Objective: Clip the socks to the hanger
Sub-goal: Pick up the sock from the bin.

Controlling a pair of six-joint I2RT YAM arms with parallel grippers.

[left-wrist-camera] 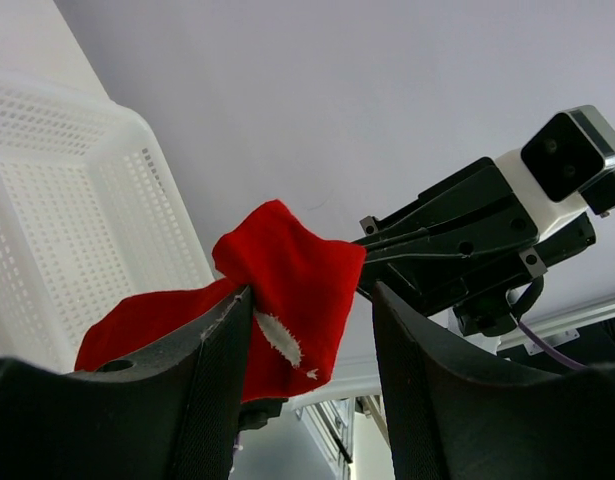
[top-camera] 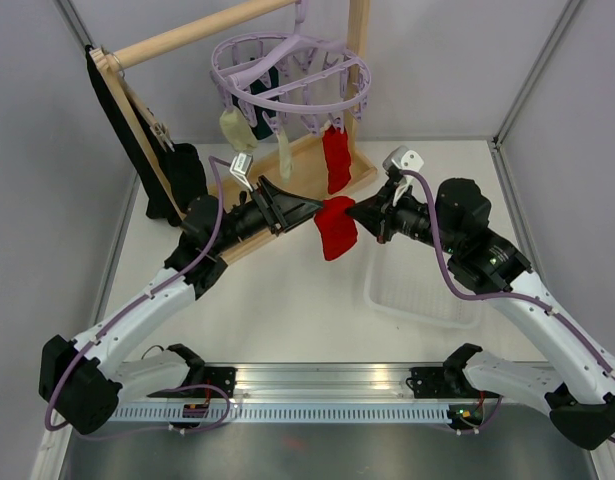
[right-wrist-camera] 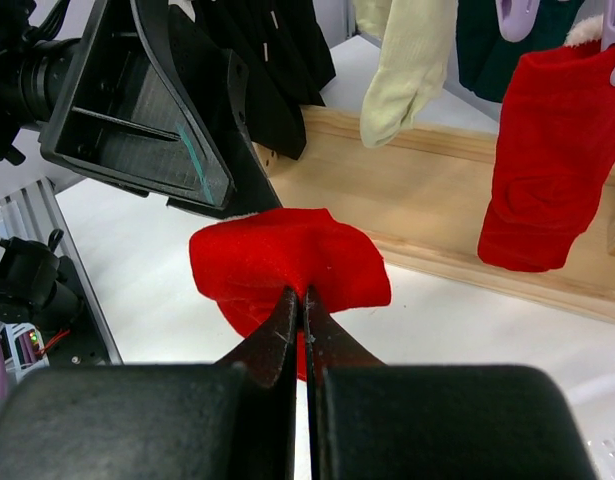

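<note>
While my right claw (right-wrist-camera: 300,292) pinches the red sock (right-wrist-camera: 277,260), my left claw (left-wrist-camera: 312,295), open at its edge, should grip next, then the hanger (top-camera: 362,75).

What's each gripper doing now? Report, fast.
Left gripper: open, jaws either side of the red sock.
Right gripper: shut on the red sock.

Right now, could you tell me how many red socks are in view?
2. The hanging red sock is clipped to the hanger; the held red sock is pinched in the shut right gripper, the open left gripper at its other edge. More could be hidden.
</note>
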